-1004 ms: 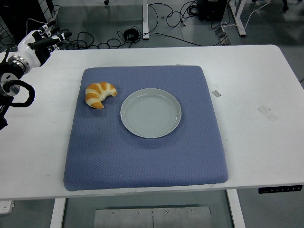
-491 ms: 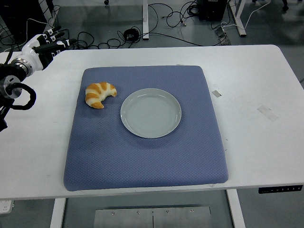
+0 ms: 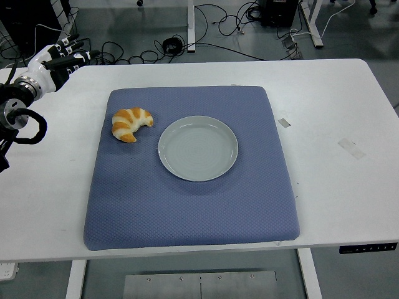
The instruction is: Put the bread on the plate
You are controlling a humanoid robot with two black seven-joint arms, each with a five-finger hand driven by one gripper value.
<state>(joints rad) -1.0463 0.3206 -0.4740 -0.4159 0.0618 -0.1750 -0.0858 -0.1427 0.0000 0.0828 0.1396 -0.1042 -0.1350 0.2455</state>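
A golden croissant (image 3: pixel 130 123) lies on the blue mat (image 3: pixel 187 205), just left of the empty pale green plate (image 3: pixel 198 147). The two do not touch. My left hand (image 3: pixel 61 59) hovers over the table's far left corner, well up and to the left of the croissant, its fingers stretched out and holding nothing. The right arm is out of the picture.
The white table (image 3: pixel 336 106) carries two small tape marks (image 3: pixel 350 147) to the right of the mat. Cables (image 3: pixel 124 50) and desk legs lie on the floor beyond the far edge.
My left hand moved a little down over the first half second, then stayed still. The croissant and plate have not moved.
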